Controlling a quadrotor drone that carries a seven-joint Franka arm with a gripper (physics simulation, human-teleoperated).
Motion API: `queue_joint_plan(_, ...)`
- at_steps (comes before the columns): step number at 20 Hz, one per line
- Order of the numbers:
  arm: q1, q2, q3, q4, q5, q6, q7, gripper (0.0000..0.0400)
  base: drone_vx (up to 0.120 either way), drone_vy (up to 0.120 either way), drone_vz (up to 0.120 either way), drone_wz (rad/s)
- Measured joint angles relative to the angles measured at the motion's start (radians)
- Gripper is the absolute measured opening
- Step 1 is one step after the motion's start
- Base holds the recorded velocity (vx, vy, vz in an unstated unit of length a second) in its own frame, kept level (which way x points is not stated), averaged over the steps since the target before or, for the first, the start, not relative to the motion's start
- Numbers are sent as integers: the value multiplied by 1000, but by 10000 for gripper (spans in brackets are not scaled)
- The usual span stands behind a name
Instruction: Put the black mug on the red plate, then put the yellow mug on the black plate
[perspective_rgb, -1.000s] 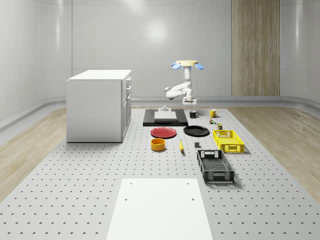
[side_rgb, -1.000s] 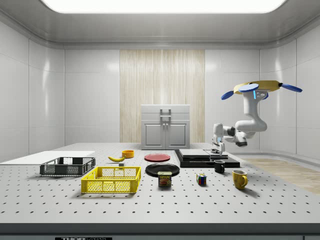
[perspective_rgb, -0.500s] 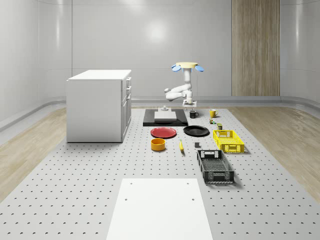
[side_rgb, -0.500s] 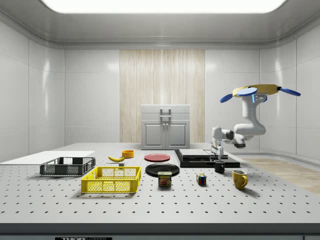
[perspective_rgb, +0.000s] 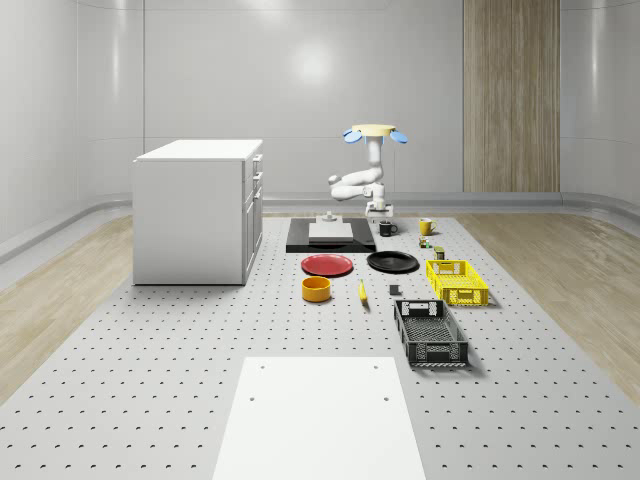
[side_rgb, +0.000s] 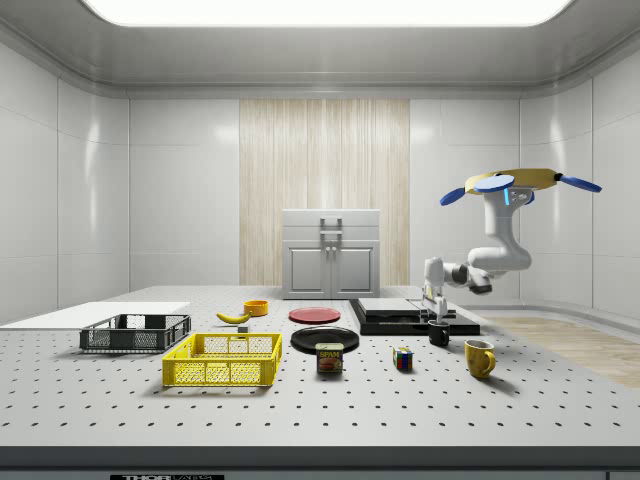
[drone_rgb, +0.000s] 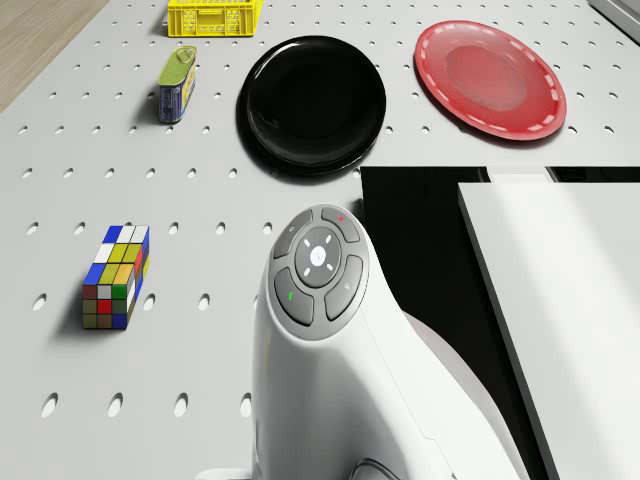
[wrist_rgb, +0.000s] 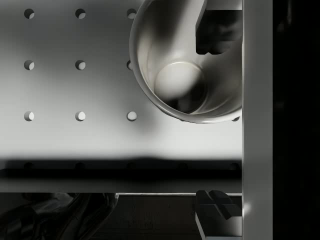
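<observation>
**Gripper low over the black mug**

Whole-scene view: the drone (perspective_rgb: 373, 131) hovers over the worktop's (perspective_rgb: 180, 380) far end, gripper (perspective_rgb: 380, 213) just above the black mug (perspective_rgb: 386, 229), beside the yellow mug (perspective_rgb: 426, 226).

Side view: the gripper (side_rgb: 434, 305) hangs right over the black mug (side_rgb: 439, 334).

Drone view: black plate (drone_rgb: 312, 101) and red plate (drone_rgb: 490, 78) lie side by side, bare.

Wrist view: the fingers (wrist_rgb: 215, 207) stand spread apart, apparently straddling the black mug's (wrist_rgb: 187, 75) rim; contact is unclear.

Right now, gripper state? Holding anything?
Gripper: open, holding nothing, fingers straddling the black mug's rim; drone hovers beyond the mug.
</observation>
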Motion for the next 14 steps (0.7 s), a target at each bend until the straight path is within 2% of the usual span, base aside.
queue_joint_plan(14,-13,-46,-7,-6,6,44,21,400,0,0,0,0)
